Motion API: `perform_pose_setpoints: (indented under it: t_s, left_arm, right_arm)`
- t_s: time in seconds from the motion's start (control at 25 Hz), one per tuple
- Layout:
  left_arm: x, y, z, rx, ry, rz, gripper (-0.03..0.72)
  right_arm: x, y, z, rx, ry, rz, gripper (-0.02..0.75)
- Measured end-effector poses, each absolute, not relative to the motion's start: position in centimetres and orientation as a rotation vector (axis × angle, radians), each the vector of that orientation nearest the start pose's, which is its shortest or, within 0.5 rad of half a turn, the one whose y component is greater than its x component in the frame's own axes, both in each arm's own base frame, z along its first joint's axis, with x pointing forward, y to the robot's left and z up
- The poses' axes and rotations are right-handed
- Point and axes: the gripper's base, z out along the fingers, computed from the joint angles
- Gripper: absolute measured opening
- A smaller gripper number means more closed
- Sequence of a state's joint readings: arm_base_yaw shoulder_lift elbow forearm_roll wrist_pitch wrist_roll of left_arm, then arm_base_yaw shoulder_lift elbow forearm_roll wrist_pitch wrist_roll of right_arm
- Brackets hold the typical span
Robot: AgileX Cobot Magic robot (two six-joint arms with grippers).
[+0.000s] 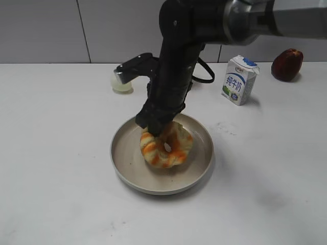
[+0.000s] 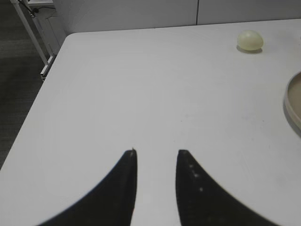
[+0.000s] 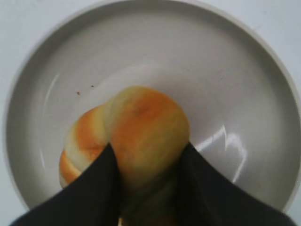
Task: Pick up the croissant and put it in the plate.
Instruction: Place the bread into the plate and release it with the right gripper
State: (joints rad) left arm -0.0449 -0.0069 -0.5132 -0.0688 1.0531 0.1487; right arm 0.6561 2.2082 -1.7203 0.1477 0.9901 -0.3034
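Note:
The croissant [image 1: 168,147], pale yellow with orange stripes, is inside the beige plate [image 1: 127,153], tilted up on its edge near the middle. My right gripper [image 1: 153,127] reaches down from above and is shut on the croissant's upper part. In the right wrist view the two dark fingers [image 3: 149,145] pinch the croissant [image 3: 146,117] over the plate [image 3: 225,80]. I cannot tell whether the croissant touches the plate floor. My left gripper [image 2: 156,151] is open and empty over bare table, left of the plate's rim [image 2: 294,101].
A pale egg [image 1: 121,84] lies behind the plate, partly hidden by the arm; it also shows in the left wrist view [image 2: 249,40]. A small milk carton [image 1: 239,80] and a dark red fruit [image 1: 286,65] stand at the back right. The table's left edge [image 2: 44,94] is near.

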Motion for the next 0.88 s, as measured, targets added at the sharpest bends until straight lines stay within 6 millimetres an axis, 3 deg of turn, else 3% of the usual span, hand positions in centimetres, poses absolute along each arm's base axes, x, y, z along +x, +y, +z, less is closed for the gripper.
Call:
perform_pose_setpoints:
  t_s: [0.08, 0.24, 0.32, 0.6, 0.72, 0.88]
  left_arm:
    - [-0.8, -0.5, 28.2, 0.198, 2.005, -0.016, 0.228]
    - [-0.8, -0.5, 28.2, 0.198, 2.005, -0.016, 0.228]
    - [-0.8, -0.5, 28.2, 0.198, 2.005, -0.016, 0.228]
    - [-0.8, -0.5, 28.2, 0.198, 2.005, -0.016, 0.228]
    - [-0.8, -0.5, 28.2, 0.198, 2.005, -0.016, 0.228]
    - [-0.8, -0.5, 28.2, 0.198, 2.005, -0.016, 0.228]
  right_arm:
    - [35.3, 28.6, 15.1, -1.297, 2.721, 0.230, 0.258]
    - [35.4, 28.6, 15.1, -1.304, 2.730, 0.218, 0.510]
    - [35.7, 28.8, 15.8, -1.288, 2.725, 0.207, 0.581]
    - [37.5, 28.3, 21.5, -1.137, 2.722, 0.236, 0.624]
    - [38.8, 26.4, 24.3, -1.033, 2.688, 0.248, 0.624]
    - [40.3, 22.2, 27.4, -0.866, 2.674, 0.240, 0.622]
